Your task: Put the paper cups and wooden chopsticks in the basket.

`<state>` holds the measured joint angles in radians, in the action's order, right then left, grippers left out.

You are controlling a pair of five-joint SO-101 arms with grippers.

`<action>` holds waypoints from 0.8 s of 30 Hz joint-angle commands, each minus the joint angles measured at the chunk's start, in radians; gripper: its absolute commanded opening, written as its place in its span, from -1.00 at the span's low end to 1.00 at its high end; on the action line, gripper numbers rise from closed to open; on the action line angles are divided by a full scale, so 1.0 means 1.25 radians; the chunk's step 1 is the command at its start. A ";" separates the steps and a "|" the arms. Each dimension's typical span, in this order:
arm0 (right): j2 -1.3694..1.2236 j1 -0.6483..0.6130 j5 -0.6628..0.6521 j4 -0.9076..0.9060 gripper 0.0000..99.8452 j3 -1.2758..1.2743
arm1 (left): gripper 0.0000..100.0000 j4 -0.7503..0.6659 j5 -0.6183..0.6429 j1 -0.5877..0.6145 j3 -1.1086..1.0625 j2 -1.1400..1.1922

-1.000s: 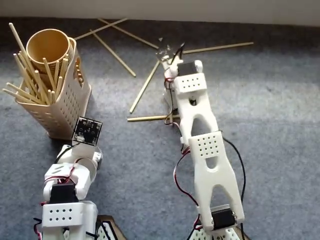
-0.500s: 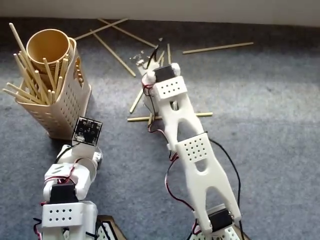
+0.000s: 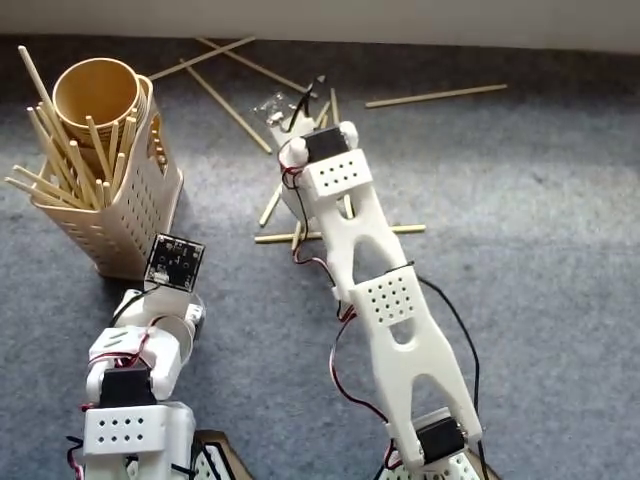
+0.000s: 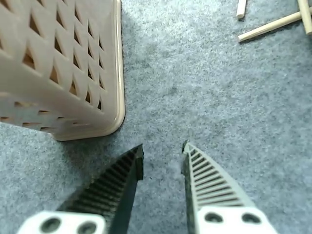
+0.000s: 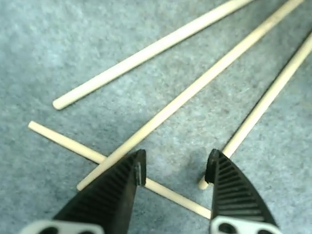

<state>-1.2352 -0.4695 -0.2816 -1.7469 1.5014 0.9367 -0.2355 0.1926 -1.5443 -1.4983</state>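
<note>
At the bottom left of the high view, the white left arm (image 3: 130,385) is sitting folded close to its base. Its end effector (image 4: 162,155) is hanging over the grey carpeted bench (image 3: 540,250) with its two ribbed fingers moderately parted and gripping nothing. It is just beside a lower corner of the beige perforated plastic basket (image 3: 140,215).

The basket is standing at the upper left of the frame. It is holding a tan paper cup (image 3: 95,90) upright, with a bundle of pale wooden chopsticks (image 3: 60,165) leaning outward around it.

The white right arm (image 3: 400,320) is stretching from the bottom right of the frame up to the upper centre. Its end effector (image 5: 175,168) is hovering low over loose chopsticks (image 5: 190,90), its fingers spread wide and empty. A thin chopstick (image 5: 168,192) is crossing the bench beneath the gap between them, and the end of another is lying just beside one fingertip.

At the centre of the high view a horizontal chopstick (image 3: 275,238) is lying partly under the right arm. Farther up, a long diagonal chopstick (image 3: 225,107) is lying between the basket and the right end effector. A crossed pair of chopsticks (image 3: 225,50) is resting along the top edge, and a lone chopstick (image 3: 435,96) is lying at the upper right, well apart from the basket.
</note>
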 commanded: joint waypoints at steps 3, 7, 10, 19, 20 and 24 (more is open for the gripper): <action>0.066 -0.008 0.034 0.052 -0.59 0.031 | -0.68 -0.014 -0.005 -0.010 0.006 -0.004; 0.044 -0.015 0.053 0.055 -0.48 0.039 | -0.68 -0.014 -0.005 -0.010 0.006 -0.004; 0.030 -0.030 0.050 0.051 -0.34 0.036 | -0.68 -0.014 -0.005 -0.010 0.006 -0.004; -0.014 -0.062 0.162 0.093 -0.33 0.033 | -0.68 -0.014 -0.005 -0.010 0.006 -0.004; -0.025 -0.056 0.191 0.102 -0.33 0.033 | -0.68 -0.014 -0.005 -0.010 0.006 -0.004; -0.056 0.001 0.221 0.105 -0.33 0.041 | -0.68 -0.014 -0.005 -0.010 0.006 -0.004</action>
<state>-1.3226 -0.5263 -0.0299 -1.6303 1.5075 0.9367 -0.2355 0.1926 -1.5443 -1.4983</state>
